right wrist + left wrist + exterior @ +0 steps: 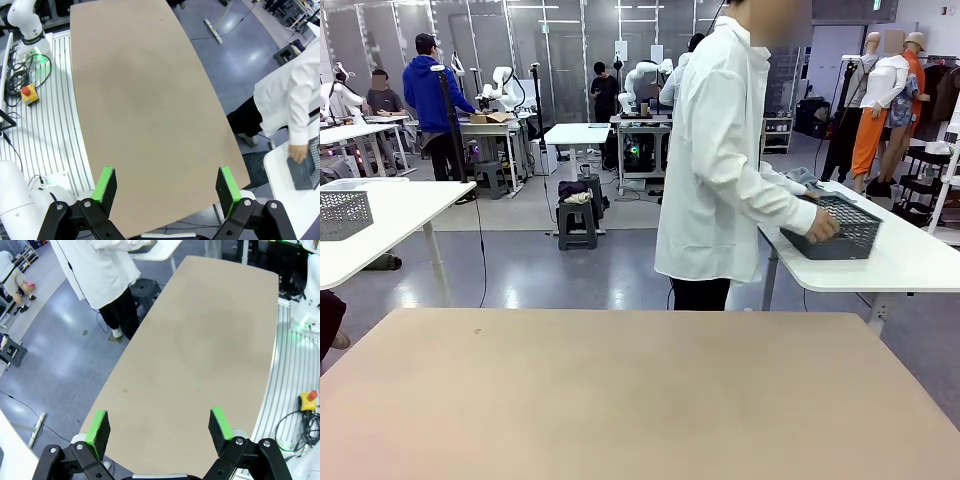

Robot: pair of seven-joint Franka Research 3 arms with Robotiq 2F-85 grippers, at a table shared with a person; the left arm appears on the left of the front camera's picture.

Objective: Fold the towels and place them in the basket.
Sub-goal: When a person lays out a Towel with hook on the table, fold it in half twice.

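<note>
While the basket (pixel 847 235) sits middle right in the front view on a white side table (pixel 910 268), under the person's hand (pixel 823 228) and well apart from the tan table (pixel 640 400), any reach now would likely close on nothing. I count two mesh baskets, with a second basket (pixel 342 215) at far left, and two claws, the left gripper (pixel 159 422) and right gripper (pixel 166 180), both wide open and empty.

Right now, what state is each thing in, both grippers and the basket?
left gripper: open, empty, above the tan table.
right gripper: open, empty, above the tan table.
basket: upright on the white side table, person's hand on its edge.
</note>
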